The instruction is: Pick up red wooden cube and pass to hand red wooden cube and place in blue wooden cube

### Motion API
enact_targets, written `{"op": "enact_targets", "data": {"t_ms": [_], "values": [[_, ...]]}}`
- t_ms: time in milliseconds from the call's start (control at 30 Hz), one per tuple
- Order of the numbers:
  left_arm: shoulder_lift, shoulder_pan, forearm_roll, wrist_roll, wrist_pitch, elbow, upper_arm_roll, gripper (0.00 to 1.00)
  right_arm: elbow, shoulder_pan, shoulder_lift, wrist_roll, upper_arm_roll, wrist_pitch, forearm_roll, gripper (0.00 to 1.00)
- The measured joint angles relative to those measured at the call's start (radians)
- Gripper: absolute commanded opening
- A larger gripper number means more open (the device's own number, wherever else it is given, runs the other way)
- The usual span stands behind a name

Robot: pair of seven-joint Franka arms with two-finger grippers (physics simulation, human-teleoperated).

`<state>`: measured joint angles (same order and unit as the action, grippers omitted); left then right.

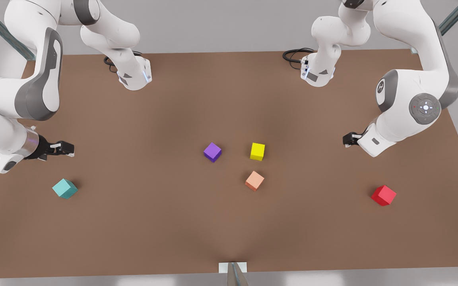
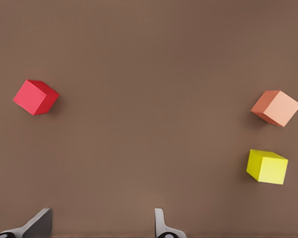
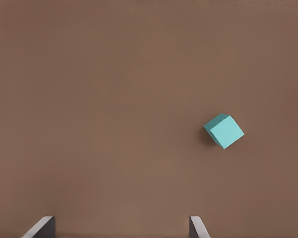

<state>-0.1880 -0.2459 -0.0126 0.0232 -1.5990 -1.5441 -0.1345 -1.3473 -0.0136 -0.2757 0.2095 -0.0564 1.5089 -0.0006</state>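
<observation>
Illumination is even, diffuse and moderately bright across all three views. The bench (image 1: 165, 222) renders as matte brown with no glare; in the front view a slightly darker band runs down its middle, with paler zones toward left and right. Shadows are soft and short: the purple cube (image 1: 212, 152) and the yellow cube (image 1: 257, 151) each cast a faint dark fringe at the base. The white arm shells show gentle shading without hard highlights. In the left wrist view the red wooden cube (image 2: 35, 97) casts a small blurred shadow beside it. Cube edges appear slightly soft.
</observation>
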Motion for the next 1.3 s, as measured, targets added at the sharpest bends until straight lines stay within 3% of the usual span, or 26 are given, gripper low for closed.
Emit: {"op": "enact_targets", "data": {"t_ms": [100, 233, 333, 567, 767, 1300], "values": [[-0.029, 0.004, -0.002, 0.004, 0.003, 0.012, -0.002, 1.00, 0.000, 0.000, 0.000, 0.018, 0.001, 0.004, 0.002, 1.00], [-0.430, 0.181, 0.051, 0.009, -0.058, 0.314, -0.004, 1.00, -0.002, -0.002, 0.000, 0.038, 0.000, 0.007, 0.004, 1.00], [-0.559, 0.276, 0.138, 0.013, -0.187, 0.277, -0.048, 1.00, -0.005, -0.002, 0.000, 0.051, 0.000, 0.008, 0.005, 1.00], [-0.579, 0.289, 0.223, 0.069, -0.397, 0.146, -0.146, 1.00, -0.015, -0.002, 0.000, 0.074, 0.000, 0.007, 0.006, 1.00], [-0.593, 0.288, 0.235, 0.134, -0.526, 0.093, -0.155, 1.00, -0.017, -0.002, -0.001, 0.090, 0.000, 0.006, 0.004, 1.00], [-0.655, 0.273, 0.233, 0.278, -0.617, 0.097, -0.155, 1.00, -0.018, -0.003, -0.002, 0.114, 0.000, 0.007, -0.004, 1.00]]}}
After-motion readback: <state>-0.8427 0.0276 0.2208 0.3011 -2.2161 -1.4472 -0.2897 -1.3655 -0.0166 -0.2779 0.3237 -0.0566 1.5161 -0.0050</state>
